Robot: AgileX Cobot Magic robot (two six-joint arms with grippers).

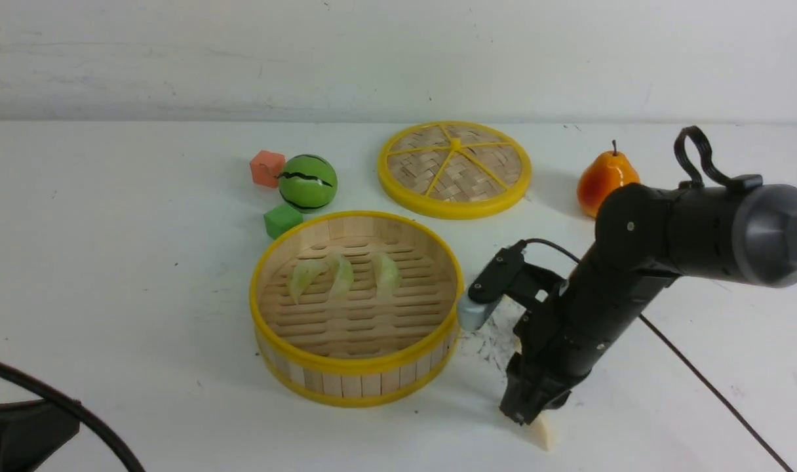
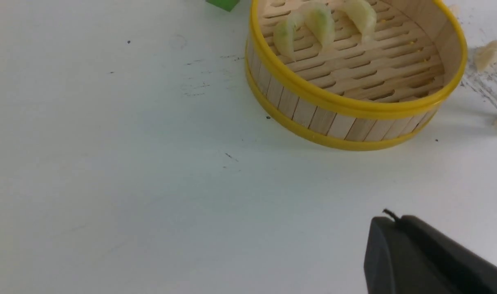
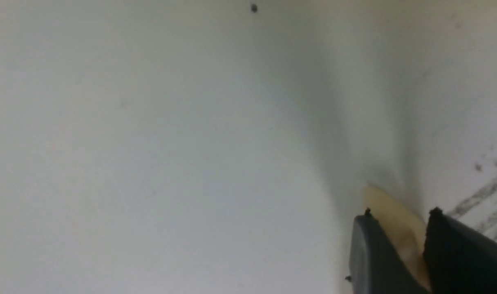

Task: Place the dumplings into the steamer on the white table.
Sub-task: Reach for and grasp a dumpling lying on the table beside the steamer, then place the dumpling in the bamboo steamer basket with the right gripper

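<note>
Right gripper: the right gripper (image 3: pixel 401 214) points down at the broad white table (image 1: pixel 110 295), lower right of centre in the front view. Its jaws are nearly together, clamped on a cream-white crescent dumpling (image 3: pixel 391 204) that rests on the tabletop.
Left gripper: only one black part of the left gripper (image 2: pixel 412 253) shows in its wrist view, so how far it is open cannot be told. It has nothing visibly in hold.
Steamer: the round shallow bamboo steamer with yellow rims (image 1: pixel 346 383) stands upright at frame centre, left of the right gripper and apart from it.
Contents: three pale green translucent dumplings (image 1: pixel 341 275) lie side by side on the slatted floor, toward the far wall.
Outside steamer: a second cream-white dumpling (image 2: pixel 491 53) lies on scuffed table just beside the steamer wall.
Lid: the flat woven yellow-rimmed lid (image 1: pixel 454 167) lies behind the steamer, upper centre.
Other items: an orange-yellow toy pear (image 1: pixel 605 180) stands upright, right of the lid. A green striped ball (image 1: pixel 308 182), an orange cube (image 1: pixel 267 167) and a green cube (image 1: pixel 282 219) are clustered upper left of the steamer, the green cube just beside its rim.
</note>
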